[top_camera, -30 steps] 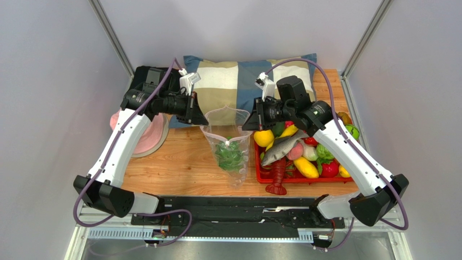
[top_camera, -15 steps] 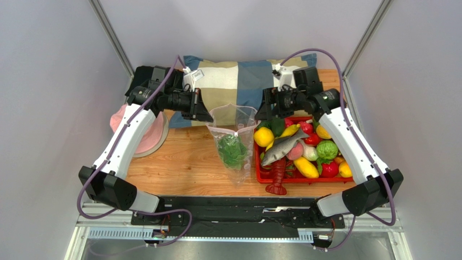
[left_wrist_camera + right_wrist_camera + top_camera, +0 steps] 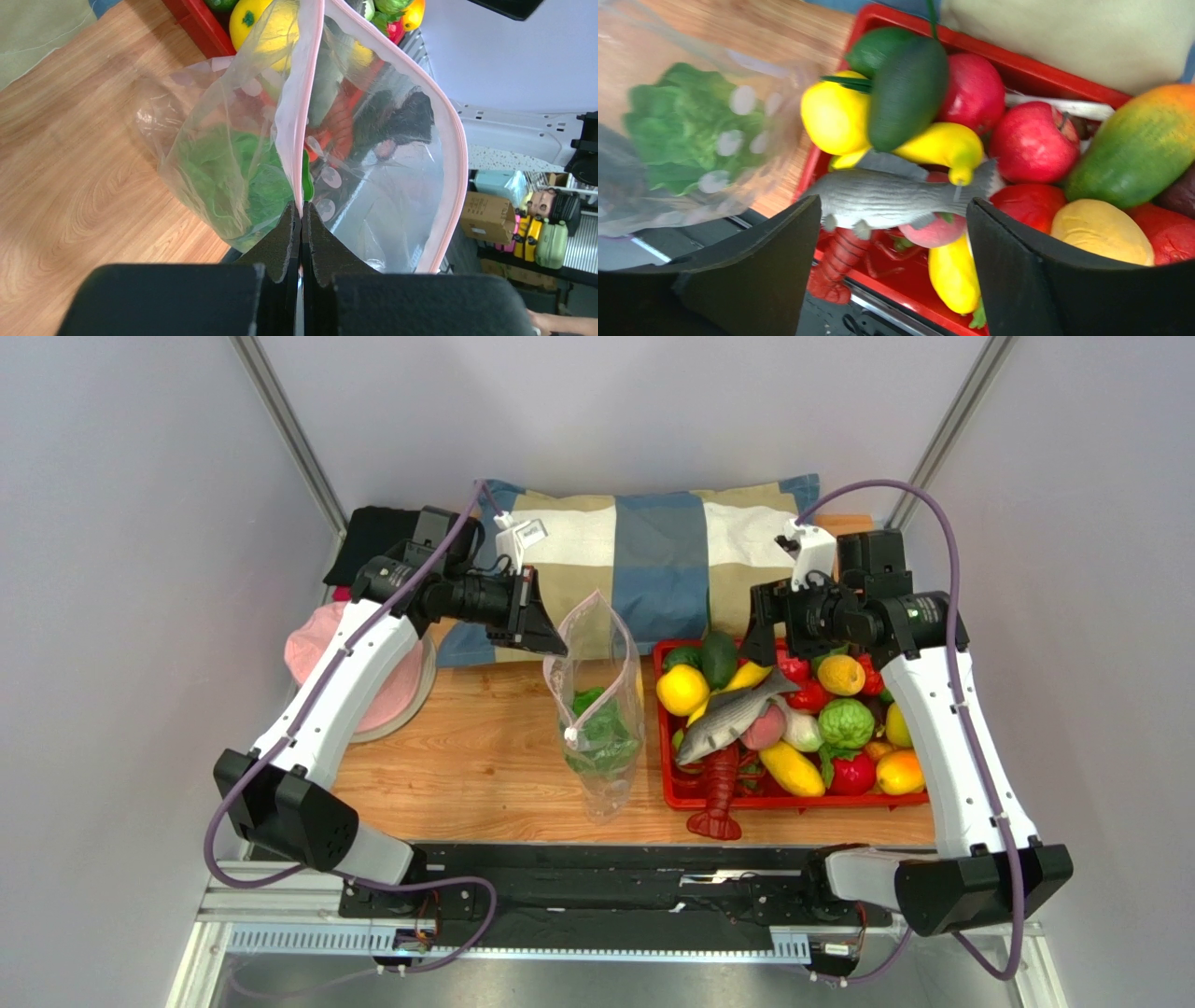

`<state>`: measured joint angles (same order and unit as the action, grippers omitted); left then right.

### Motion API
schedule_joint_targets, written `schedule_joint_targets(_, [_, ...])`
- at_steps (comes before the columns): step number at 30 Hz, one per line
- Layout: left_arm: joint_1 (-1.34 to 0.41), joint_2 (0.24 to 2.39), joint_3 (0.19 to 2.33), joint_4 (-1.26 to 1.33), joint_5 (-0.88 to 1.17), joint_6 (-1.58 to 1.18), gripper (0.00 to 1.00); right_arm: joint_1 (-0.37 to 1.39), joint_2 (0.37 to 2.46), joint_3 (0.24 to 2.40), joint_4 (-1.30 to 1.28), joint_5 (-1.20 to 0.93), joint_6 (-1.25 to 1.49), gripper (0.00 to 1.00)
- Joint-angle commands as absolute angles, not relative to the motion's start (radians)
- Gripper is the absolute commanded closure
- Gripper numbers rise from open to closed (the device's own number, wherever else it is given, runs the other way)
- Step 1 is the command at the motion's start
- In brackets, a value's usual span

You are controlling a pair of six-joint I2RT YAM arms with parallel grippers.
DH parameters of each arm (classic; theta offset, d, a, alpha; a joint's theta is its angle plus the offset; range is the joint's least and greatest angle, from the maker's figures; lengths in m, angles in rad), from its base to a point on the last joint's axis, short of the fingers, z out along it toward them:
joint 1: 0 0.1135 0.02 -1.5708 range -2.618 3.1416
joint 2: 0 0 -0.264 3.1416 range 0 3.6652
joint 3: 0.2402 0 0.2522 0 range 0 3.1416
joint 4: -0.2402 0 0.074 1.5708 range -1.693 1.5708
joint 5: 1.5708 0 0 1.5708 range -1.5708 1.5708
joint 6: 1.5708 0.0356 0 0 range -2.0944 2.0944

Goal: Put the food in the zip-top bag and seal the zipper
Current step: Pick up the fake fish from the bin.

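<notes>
Swinging clear of the zip-top bag (image 3: 603, 714), the right hand (image 3: 889, 206) is now hovering over the red tray (image 3: 786, 802), fingers spread wide and holding nothing, with the grey fish (image 3: 730, 717) lying just below. Having lost that support, the bag's mouth is still hanging open. The left hand (image 3: 302, 217) is holding it up alone, pressed together on the zipper (image 3: 291, 119), while the bottom is resting on the bench (image 3: 477, 742) beside the tray. The lettuce (image 3: 601, 732) is sitting inside; the fish and avocado (image 3: 906, 91) are waiting, so another pick is probably coming.
</notes>
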<state>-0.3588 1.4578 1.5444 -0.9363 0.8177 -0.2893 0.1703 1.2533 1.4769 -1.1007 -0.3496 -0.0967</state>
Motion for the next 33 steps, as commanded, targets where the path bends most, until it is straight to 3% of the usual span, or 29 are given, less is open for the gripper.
schedule_joint_targets(1, [-0.357, 1.463, 1.583, -0.913, 0.836, -0.299, 1.00, 0.146, 1.253, 1.459, -1.117, -0.353, -0.185, 0.25])
schedule_joint_targets(6, [-0.359, 1.459, 1.574, -0.913, 0.831, -0.291, 1.00, 0.178, 1.187, 1.398, -1.123, -0.527, -0.354, 0.29])
schedule_joint_targets(17, [-0.357, 1.459, 1.559, -0.913, 0.833, -0.288, 1.00, 0.549, 1.029, 1.135, -1.000, -0.440, -0.932, 0.22])
schedule_joint_targets(24, [-0.357, 1.457, 1.549, -0.917, 0.830, -0.279, 1.00, 0.563, 1.016, 1.017, -1.029, -0.384, -1.219, 0.19])
schedule_joint_targets(33, [-0.359, 1.465, 1.548, -0.917, 0.831, -0.278, 1.00, 0.563, 1.072, 0.976, -0.939, -0.368, -1.250, 0.18])
